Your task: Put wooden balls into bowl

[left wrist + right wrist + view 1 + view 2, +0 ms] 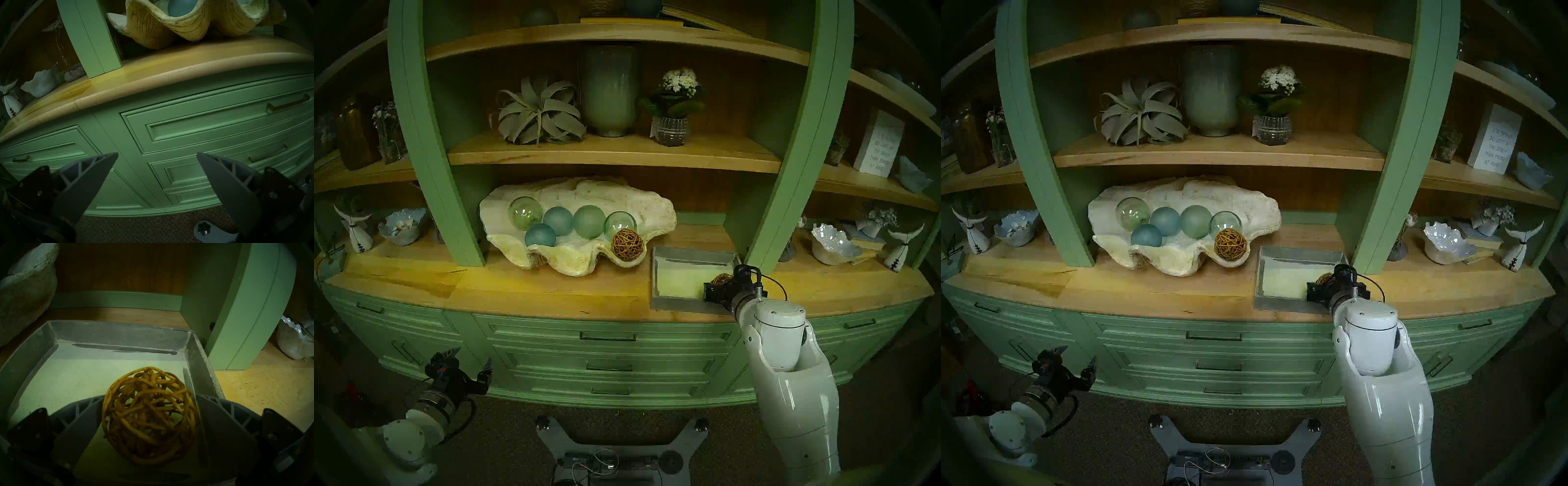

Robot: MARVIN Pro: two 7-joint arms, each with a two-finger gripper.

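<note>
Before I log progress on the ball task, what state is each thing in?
Rattan ball in shell: lying inside, at the right end.
Rattan ball in tray: resting on the tray floor, between the open fingers.
Clam shell: upright on the counter, holding five glass balls and one rattan ball.
Grey tray: on the counter, right of the shell.
Right end effector: open, straddling the ball.
Left end effector: open, empty, low before the drawers.
</note>
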